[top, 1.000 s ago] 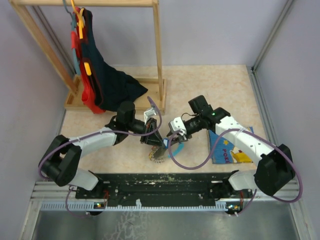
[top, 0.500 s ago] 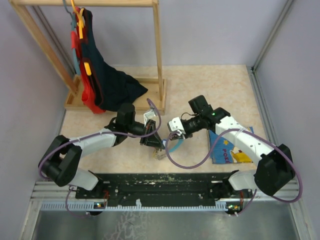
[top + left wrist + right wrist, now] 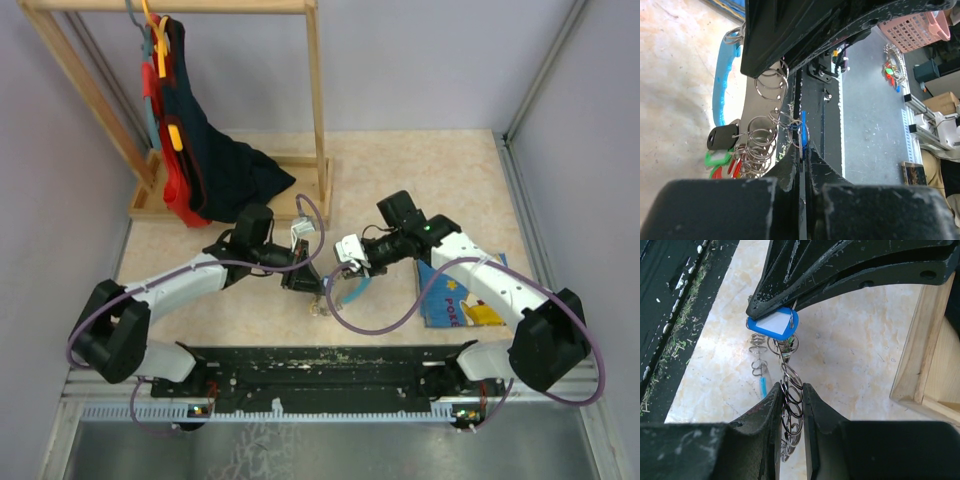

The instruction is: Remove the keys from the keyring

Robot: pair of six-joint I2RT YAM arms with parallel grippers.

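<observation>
My left gripper is shut on the blue head of one of the keys; the right wrist view shows that blue head with its white label pinched between the left fingers. From it hangs the keyring's chain of silvery rings, and my right gripper is shut on that chain just below. Black, green and red key heads hang beside more rings and a grey strap with a light-blue band. From above, both grippers meet at the table's middle, the bunch dangling under them.
A wooden rack with dark and red clothes stands at the back left; its base shows close by. A blue picture book lies under the right arm. A black rail runs along the near edge.
My right gripper has shifted slightly and shut on the ring chain. The left arm has drawn back a little, and the bunch hangs tighter between the two.
</observation>
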